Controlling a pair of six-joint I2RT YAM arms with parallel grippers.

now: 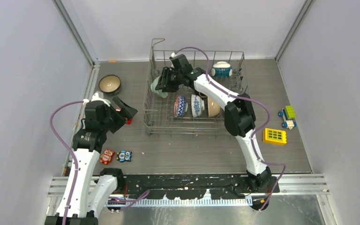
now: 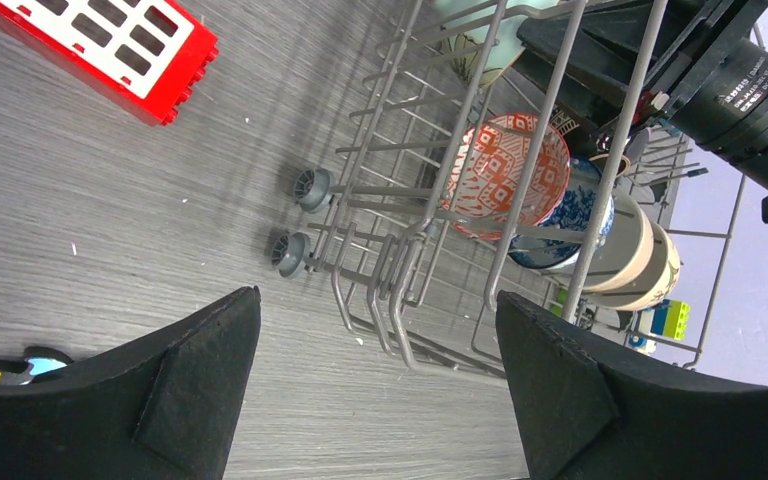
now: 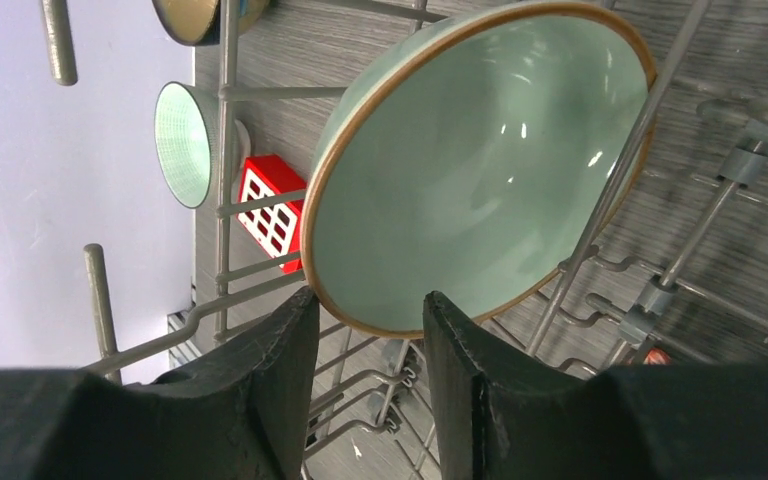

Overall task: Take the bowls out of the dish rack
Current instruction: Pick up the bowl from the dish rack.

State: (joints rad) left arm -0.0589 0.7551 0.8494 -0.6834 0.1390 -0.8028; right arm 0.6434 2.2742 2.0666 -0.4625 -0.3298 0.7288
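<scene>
Reaching into the dish rack [image 1: 187, 126], the right tool [image 3: 370, 300] sat half-spread astride the rim of the pale green bowl [image 3: 480, 160] at the rack's left side; cannot tell if pinching. Left tool [image 2: 375, 300] was spread wide, empty, over the bench [image 2: 80, 200] beside the rack.

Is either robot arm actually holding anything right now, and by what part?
Nothing gripped yet. The right tool straddles the green bowl's rim, fingers apart; the left tool is open, empty.
</scene>
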